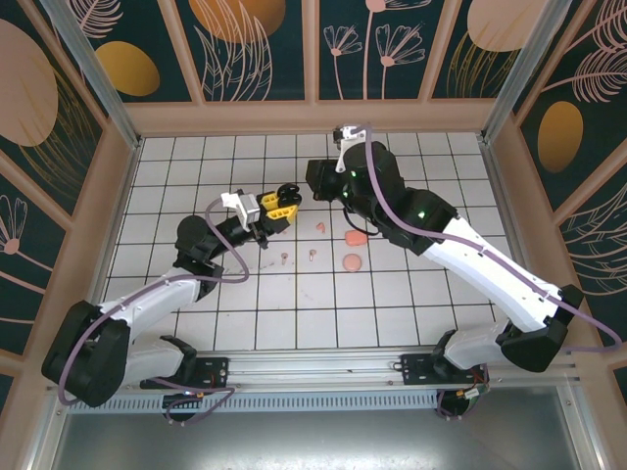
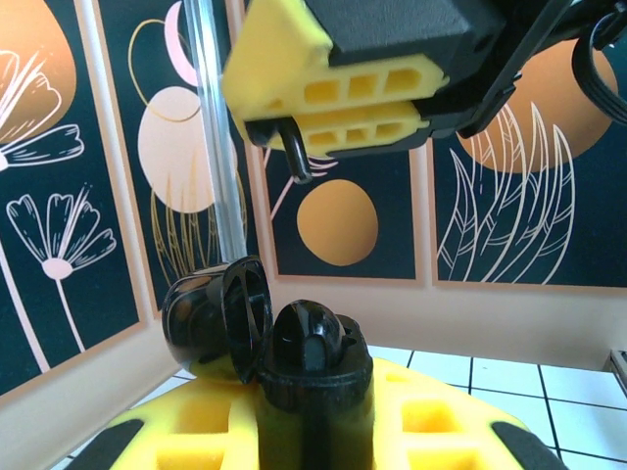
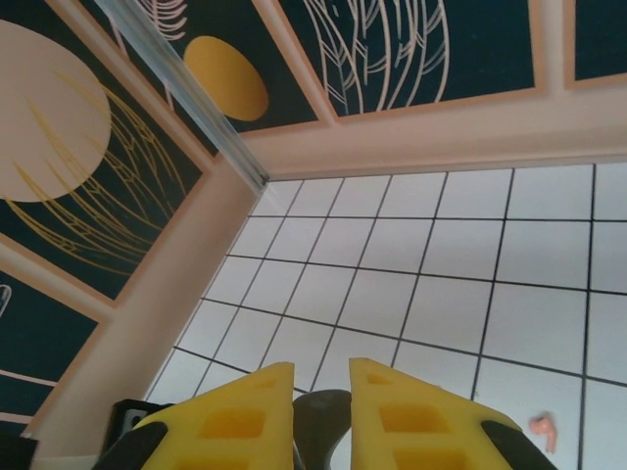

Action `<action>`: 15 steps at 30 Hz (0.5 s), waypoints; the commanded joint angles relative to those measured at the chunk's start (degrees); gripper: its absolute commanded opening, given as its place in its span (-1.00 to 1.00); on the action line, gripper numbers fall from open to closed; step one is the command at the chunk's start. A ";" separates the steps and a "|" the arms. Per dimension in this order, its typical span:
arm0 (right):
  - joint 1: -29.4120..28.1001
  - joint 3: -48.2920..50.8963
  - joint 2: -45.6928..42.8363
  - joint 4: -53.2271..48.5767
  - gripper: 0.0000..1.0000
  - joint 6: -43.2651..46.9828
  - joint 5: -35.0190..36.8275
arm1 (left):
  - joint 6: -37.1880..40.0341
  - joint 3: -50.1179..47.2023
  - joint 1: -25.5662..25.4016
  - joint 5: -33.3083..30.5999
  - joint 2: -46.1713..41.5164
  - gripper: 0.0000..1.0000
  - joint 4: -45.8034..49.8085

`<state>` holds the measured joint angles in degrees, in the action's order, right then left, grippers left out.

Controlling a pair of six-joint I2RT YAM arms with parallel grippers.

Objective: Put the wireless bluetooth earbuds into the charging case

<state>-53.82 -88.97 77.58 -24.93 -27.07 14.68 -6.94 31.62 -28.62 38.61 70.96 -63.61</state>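
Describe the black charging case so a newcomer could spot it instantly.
On the white grid table, follow the left arm to its yellow left gripper. The black charging case is clamped upright there, lid hinged open, under the right gripper holding a black earbud. Unlike the coral pieces lying on the tiles, it is black and held aloft.

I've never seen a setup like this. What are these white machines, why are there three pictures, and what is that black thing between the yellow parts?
Two robot arms are bolted at the near edge of a white tiled table. The overhead picture looks down on both. The other two come from cameras on the wrists, looking past each arm's yellow fingers.

The left claw is shut on an open black charging case, held up in the air; the right claw appears just above it. The right claw is nearly closed on something small and dark that I can't identify.

On the table lie small pink pieces, among them a coral earbud and round pink case parts.
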 commanded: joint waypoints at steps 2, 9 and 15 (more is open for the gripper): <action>-1.54 2.66 -2.03 5.99 -0.65 1.45 -0.27 | -1.85 2.20 -0.54 1.25 2.12 -1.00 -4.08; -3.10 5.86 -2.95 8.71 -0.65 0.69 1.69 | -4.66 3.35 -0.73 0.94 4.24 -1.00 -8.18; -4.35 8.19 -3.49 10.65 -0.66 0.53 4.21 | -5.01 3.23 -0.82 0.59 3.93 -1.00 -8.44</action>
<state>-57.56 -81.84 76.05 -17.85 -26.89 16.56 -10.81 33.50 -29.06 38.70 75.07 -68.51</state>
